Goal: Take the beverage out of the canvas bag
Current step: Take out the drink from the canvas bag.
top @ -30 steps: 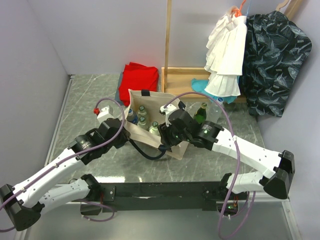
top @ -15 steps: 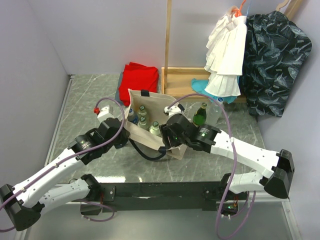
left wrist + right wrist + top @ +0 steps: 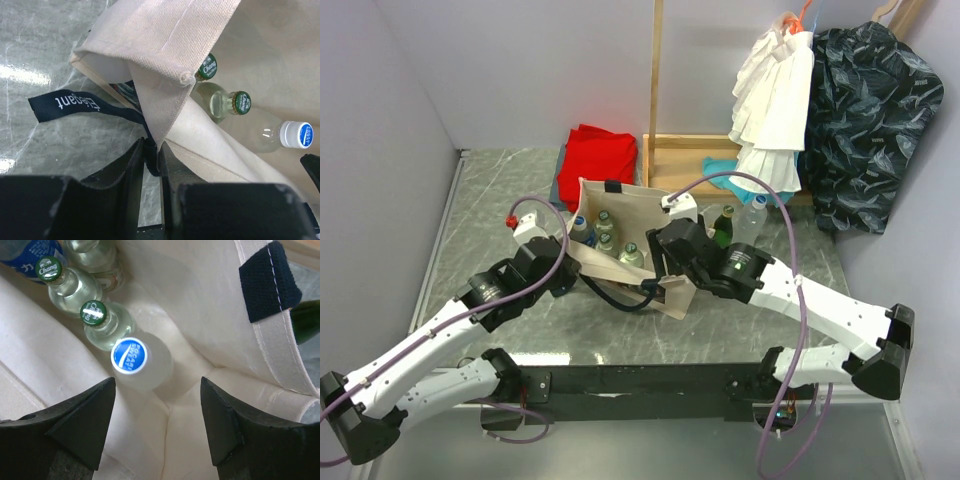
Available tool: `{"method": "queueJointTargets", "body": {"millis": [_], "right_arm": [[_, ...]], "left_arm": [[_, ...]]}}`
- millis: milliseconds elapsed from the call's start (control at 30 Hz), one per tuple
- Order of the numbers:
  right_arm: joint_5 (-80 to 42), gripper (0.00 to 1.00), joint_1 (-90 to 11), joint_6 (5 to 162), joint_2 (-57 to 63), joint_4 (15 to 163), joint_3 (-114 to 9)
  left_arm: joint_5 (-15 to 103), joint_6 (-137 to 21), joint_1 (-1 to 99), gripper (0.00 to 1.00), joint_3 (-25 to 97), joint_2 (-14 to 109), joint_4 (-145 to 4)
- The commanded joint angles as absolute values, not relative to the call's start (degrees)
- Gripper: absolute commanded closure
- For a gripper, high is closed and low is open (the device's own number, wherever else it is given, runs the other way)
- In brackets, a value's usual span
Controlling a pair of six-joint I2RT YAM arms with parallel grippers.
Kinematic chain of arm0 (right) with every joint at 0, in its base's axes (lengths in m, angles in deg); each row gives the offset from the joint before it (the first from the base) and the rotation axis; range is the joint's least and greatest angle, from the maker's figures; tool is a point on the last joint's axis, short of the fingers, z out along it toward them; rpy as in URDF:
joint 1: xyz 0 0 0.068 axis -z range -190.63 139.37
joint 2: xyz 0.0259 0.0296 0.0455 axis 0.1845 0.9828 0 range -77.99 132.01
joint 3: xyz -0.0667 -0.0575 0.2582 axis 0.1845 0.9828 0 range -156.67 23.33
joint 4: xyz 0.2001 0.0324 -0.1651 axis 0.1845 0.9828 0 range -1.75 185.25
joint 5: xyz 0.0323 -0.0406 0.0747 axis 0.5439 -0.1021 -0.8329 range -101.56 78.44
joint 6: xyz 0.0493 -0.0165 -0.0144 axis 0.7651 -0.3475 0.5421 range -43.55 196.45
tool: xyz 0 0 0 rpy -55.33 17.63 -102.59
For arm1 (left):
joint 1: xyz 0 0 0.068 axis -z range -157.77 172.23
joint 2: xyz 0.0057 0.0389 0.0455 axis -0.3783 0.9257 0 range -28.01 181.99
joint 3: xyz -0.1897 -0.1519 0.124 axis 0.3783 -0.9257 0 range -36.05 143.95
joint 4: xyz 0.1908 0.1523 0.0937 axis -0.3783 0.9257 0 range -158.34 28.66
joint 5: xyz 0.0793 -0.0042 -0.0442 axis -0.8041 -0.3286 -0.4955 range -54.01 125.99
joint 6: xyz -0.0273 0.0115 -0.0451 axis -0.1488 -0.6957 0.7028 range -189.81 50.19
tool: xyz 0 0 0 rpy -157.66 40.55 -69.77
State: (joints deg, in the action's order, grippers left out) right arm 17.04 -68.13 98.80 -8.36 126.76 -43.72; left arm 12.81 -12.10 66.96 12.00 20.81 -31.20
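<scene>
Two tools: left tool clamps beige canvas bag rim, maybe navy strap; right tool gapes over blue-capped bottle.

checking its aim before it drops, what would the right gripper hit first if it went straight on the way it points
The right gripper would most likely meet the blue-capped bottle in the canvas bag, though depth is unclear.

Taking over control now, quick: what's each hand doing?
Left hand: closed, pinching the canvas bag at its rim.
Right hand: open, empty, over the blue-capped bottle inside the bag.
</scene>
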Motion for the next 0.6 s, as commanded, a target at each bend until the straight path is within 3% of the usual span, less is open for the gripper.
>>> {"method": "queueJointTargets", "body": {"millis": [0, 567], "right_arm": [[20.35, 0.24, -68.38, 97.02, -6.8, 126.4, -46.54], [15.78, 0.27, -67.32, 94.03, -3.46, 123.5, -48.65]], "left_arm": [[13.58, -12.86, 66.97, 0.78, 10.88, 19.72, -28.7], [13.23, -12.68, 67.05, 0.76, 10.44, 19.63, -28.97]]}}
